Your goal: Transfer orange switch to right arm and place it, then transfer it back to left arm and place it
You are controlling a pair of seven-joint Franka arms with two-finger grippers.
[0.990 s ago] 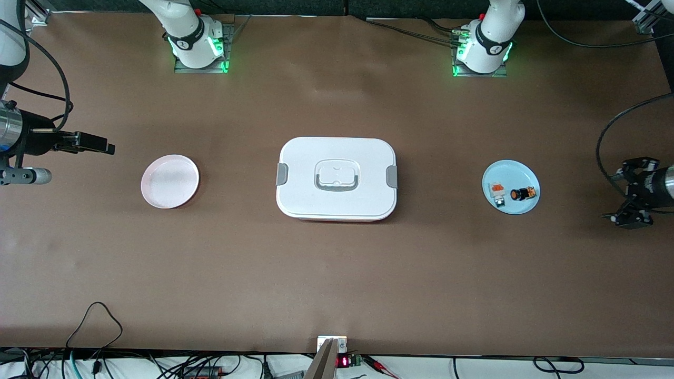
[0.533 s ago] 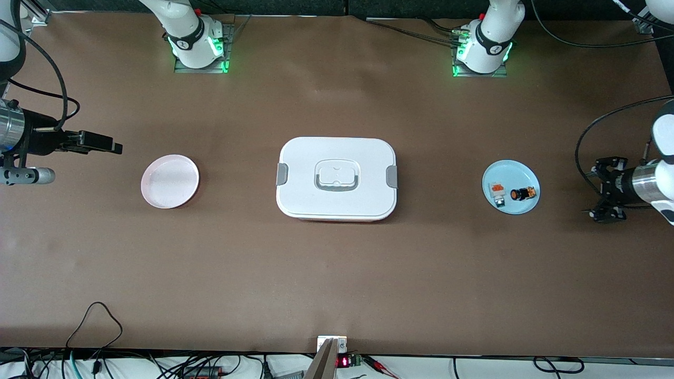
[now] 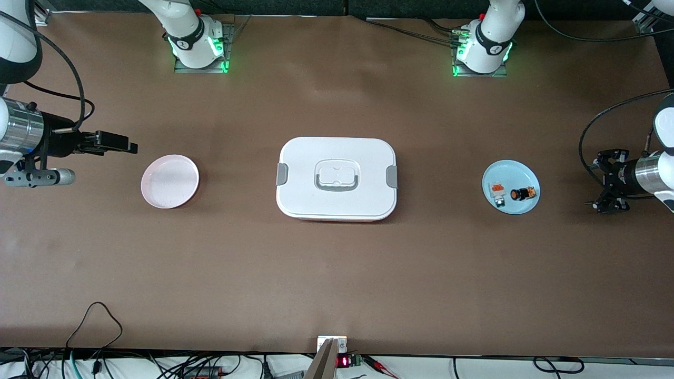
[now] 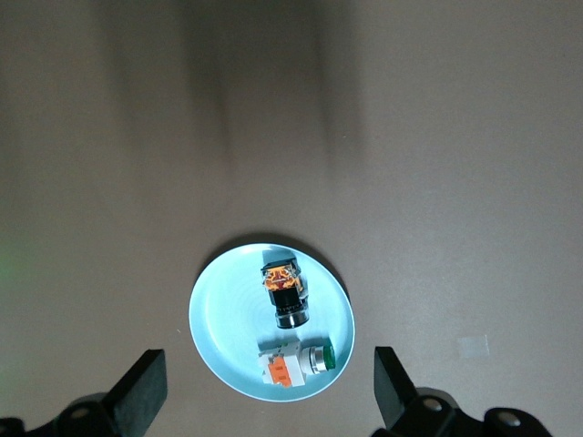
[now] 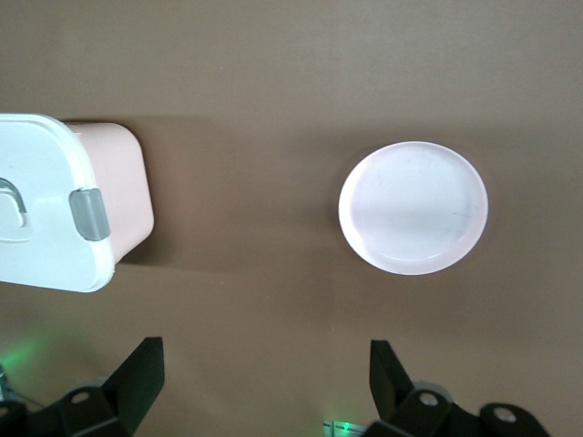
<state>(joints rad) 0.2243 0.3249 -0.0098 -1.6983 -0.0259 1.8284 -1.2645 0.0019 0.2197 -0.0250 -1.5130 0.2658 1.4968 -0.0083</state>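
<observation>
The orange switch (image 3: 523, 193) (image 4: 284, 293), a black cylinder with an orange cap, lies on its side on the pale blue plate (image 3: 513, 171) (image 4: 228, 319) toward the left arm's end of the table. My left gripper (image 3: 601, 181) (image 4: 268, 366) hangs open and holds nothing, over the bare table beside that plate and apart from it. The white box (image 3: 337, 152) (image 5: 41, 209) with grey clips stands in the middle of the table. My right gripper (image 3: 126, 145) (image 5: 262, 360) is open and holds nothing, over the table beside the pink plate (image 3: 169, 181) (image 5: 413, 208).
A small white block with an orange patch (image 3: 497, 192) (image 4: 296, 367) shares the blue plate with the switch. The pink plate holds nothing. Both arm bases (image 3: 197, 45) stand along the table edge farthest from the front camera. Cables trail off both ends of the table.
My left gripper has moved in toward the blue plate. My right gripper has crept toward the pink plate. Both stay open; the switch has not moved.
</observation>
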